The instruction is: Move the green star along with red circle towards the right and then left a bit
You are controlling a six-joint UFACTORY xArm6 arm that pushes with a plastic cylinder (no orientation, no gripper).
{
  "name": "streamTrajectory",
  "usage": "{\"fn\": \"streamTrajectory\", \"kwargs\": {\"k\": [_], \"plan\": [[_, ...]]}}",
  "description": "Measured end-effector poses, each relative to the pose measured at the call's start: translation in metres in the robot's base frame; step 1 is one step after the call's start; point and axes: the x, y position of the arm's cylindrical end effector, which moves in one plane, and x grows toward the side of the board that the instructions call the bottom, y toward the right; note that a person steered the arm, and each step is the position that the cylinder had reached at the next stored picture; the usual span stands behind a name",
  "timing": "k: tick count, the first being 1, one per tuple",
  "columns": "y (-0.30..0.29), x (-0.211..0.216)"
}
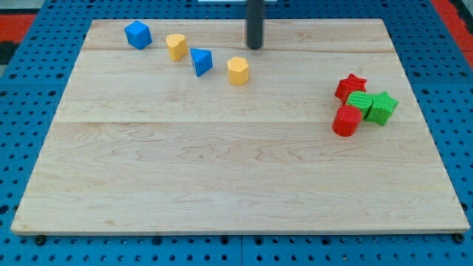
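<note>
The red circle sits at the view's right, touching a green block just above it. A green star lies against that green block's right side. A red star sits at the cluster's top. My tip is near the board's top edge, a little right of centre, far to the upper left of the cluster and touching no block.
A blue block, a yellow block, a blue triangle and a yellow block form a slanted row at the top left. The wooden board lies on a blue pegboard.
</note>
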Motion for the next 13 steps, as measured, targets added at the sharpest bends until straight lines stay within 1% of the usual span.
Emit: {"fn": "streamTrajectory", "kwargs": {"k": [1, 2, 4, 5, 6, 7, 8, 9, 10, 13], "plan": [[0.099, 0.004], [0.161, 0.032], [0.194, 0.118], [0.187, 0.153], [0.128, 0.171], [0.077, 0.168], [0.051, 0.182], [0.025, 0.183], [-0.034, 0.189], [-0.09, 0.235]]}}
